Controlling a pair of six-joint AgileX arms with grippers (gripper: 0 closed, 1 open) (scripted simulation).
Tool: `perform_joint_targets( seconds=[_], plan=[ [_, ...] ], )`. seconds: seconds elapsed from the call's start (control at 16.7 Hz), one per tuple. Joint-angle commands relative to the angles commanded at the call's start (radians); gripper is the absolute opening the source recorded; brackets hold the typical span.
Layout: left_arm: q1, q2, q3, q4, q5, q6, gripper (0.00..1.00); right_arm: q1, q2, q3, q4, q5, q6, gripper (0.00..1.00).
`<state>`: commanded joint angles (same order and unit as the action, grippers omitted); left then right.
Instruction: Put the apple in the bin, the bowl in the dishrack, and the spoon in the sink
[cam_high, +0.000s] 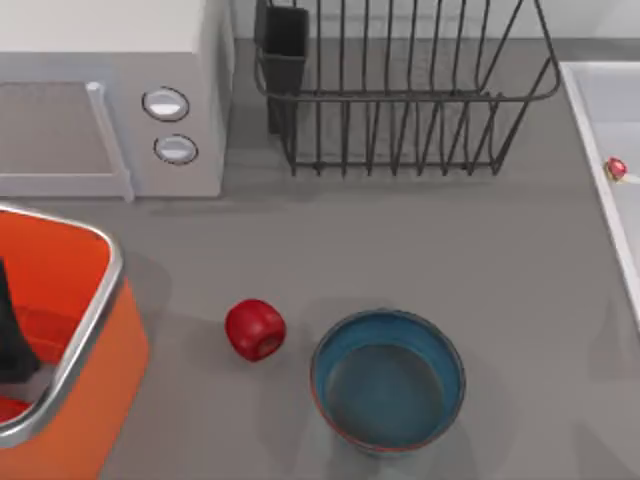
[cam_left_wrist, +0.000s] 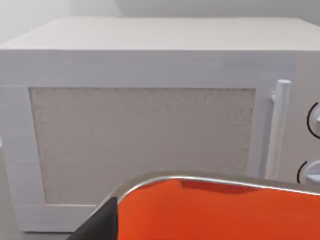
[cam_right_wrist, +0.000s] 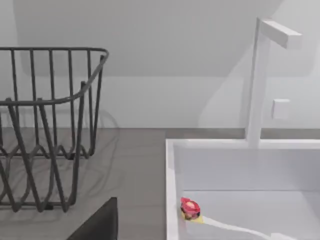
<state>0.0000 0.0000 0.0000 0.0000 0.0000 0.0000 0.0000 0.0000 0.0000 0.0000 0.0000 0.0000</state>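
Spoon (cam_high: 616, 169) already lies in the sink (cam_high: 600, 100), tucked against its left wall. Apple (cam_high: 254, 329) sits on the table just left of the bowl (cam_high: 388, 378), apart from it. Bin (cam_high: 95, 300) is at the table's left edge, dishrack (cam_high: 400, 90) at the back.

Our left arm (cam_high: 12, 330) hangs over the bin; we cannot tell whether its claw is released or clenched. Same for the right, which faces the sink.

We judge the apple is next. Come down from above, straddle it at its widest, stay off the bowl rim, then lift well over the bin's metal rim before release.
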Motion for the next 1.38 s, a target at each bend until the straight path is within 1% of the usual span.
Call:
perform_joint_targets(
  seconds=[0.24,0.36,0.54,0.84,1.38],
  plan=[
    [-0.007,0.028,0.023,-0.017,-0.001,-0.001,1.00,0.000,0.000,0.000,0.000,0.000,0.000,1.00],
    [-0.025,0.094,0.078,-0.057,-0.002,0.001,1.00,0.000,0.000,0.000,0.000,0.000,0.000,1.00],
    [-0.071,0.257,0.213,-0.157,-0.002,0.015,1.00,0.000,0.000,0.000,0.000,0.000,0.000,1.00],
    [-0.189,0.651,0.538,-0.402,0.002,0.062,1.00,0.000,0.000,0.000,0.000,0.000,0.000,1.00],
    [-0.438,1.501,1.242,-0.931,0.010,0.169,1.00,0.000,0.000,0.000,0.000,0.000,0.000,1.00]
  ],
)
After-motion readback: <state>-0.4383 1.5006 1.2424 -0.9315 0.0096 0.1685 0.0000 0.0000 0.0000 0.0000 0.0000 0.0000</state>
